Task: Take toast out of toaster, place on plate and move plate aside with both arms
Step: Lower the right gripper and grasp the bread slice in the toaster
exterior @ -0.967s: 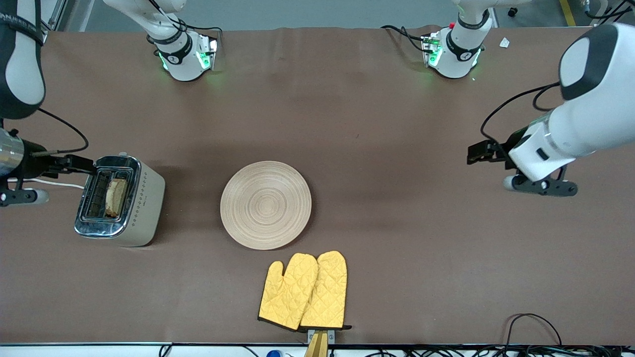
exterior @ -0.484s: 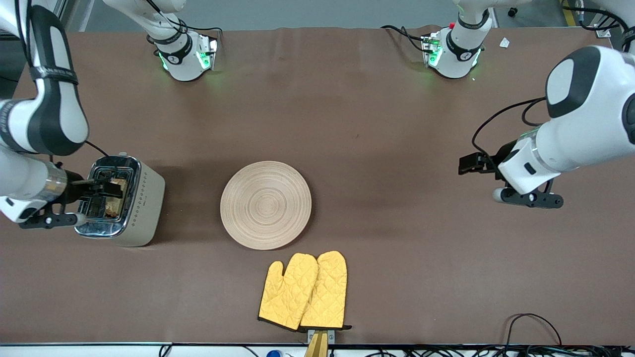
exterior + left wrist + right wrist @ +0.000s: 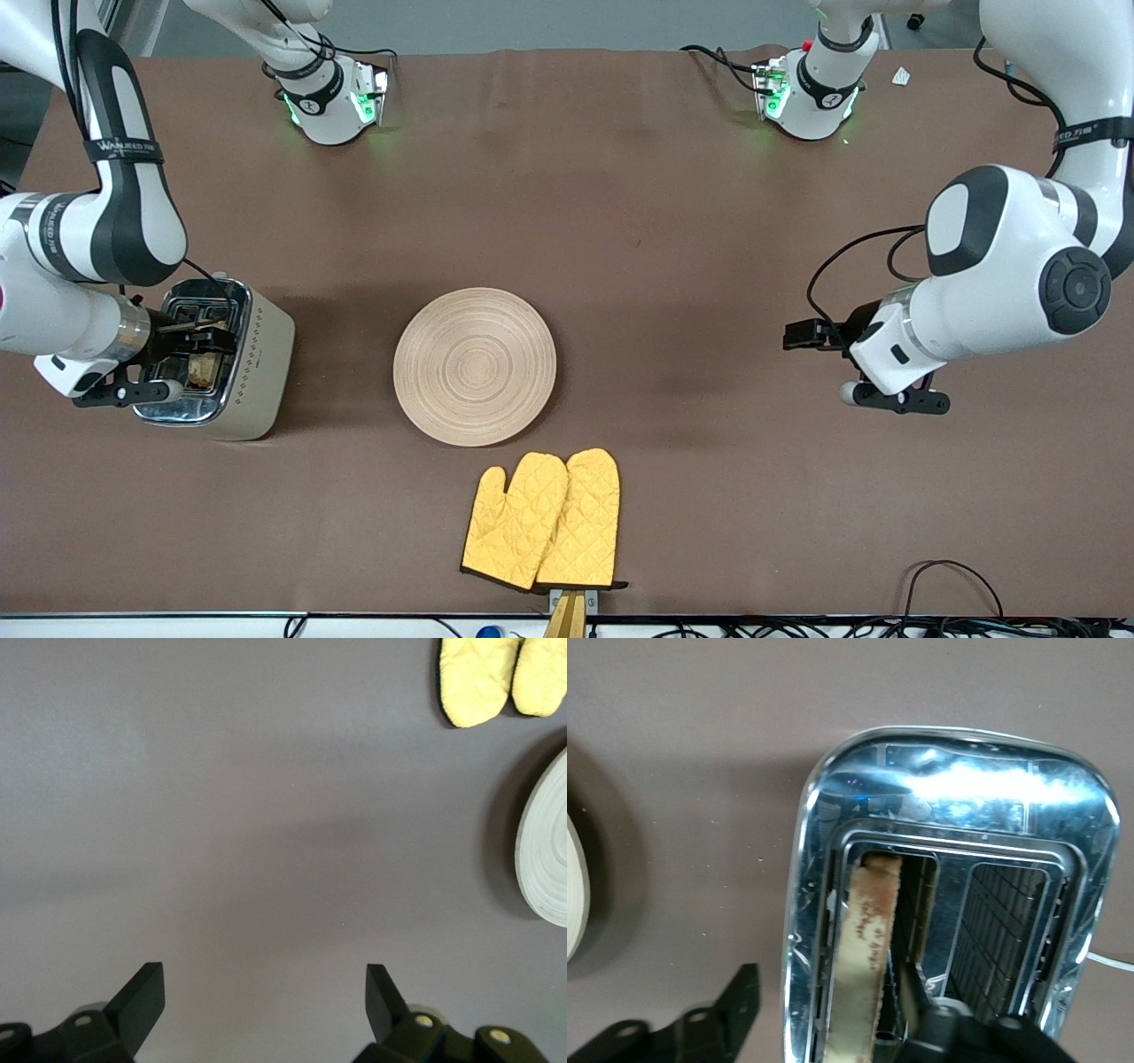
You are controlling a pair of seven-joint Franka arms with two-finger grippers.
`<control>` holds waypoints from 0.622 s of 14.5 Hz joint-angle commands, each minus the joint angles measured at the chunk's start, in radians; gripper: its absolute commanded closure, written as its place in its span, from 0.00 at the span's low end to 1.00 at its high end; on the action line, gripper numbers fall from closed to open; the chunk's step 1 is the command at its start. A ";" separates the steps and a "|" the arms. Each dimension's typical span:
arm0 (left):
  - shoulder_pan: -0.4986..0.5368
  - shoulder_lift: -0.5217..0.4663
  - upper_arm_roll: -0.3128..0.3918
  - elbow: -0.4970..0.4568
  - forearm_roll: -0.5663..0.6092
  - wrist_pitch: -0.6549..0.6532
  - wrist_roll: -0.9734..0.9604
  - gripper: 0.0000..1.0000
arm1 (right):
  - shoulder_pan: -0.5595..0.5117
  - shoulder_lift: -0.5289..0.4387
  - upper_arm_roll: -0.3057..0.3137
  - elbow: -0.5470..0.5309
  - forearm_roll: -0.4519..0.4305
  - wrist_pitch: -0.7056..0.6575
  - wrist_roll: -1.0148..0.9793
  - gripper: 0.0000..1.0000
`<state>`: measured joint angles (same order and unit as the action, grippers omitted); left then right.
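The toast (image 3: 204,368) stands on edge in a slot of the silver toaster (image 3: 261,372) at the right arm's end of the table. My right gripper (image 3: 202,338) is open just over the toaster top. In the right wrist view the toast (image 3: 868,939) sits between its fingers (image 3: 740,1001), one outside the toaster's wall (image 3: 799,904), the other over the middle bar; the right gripper (image 3: 833,1014) holds nothing. The round wooden plate (image 3: 475,365) lies bare mid-table. My left gripper (image 3: 797,337) is open and empty over bare table toward the left arm's end; its wrist view shows the gripper (image 3: 264,992) and the plate's rim (image 3: 545,859).
Two yellow oven mitts (image 3: 542,521) lie side by side nearer the front camera than the plate; they also show in the left wrist view (image 3: 496,678). A brown cloth (image 3: 673,221) covers the table. Cables (image 3: 957,576) lie at the front edge.
My right gripper has moved in over the toaster and lowered around the toast's slot. My left gripper has moved toward the plate and lower, still open.
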<state>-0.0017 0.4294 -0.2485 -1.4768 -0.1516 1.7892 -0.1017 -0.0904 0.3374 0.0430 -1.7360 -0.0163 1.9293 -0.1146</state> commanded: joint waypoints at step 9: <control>0.008 0.046 -0.003 0.018 -0.014 0.078 -0.007 0.00 | 0.011 -0.029 0.000 0.254 -0.050 -0.238 0.003 1.00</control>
<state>0.0026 0.4629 -0.2483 -1.4731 -0.1521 1.8585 -0.1027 -0.0814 0.3201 0.0373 -1.5894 -0.0572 1.7959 -0.1067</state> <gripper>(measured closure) 0.000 0.899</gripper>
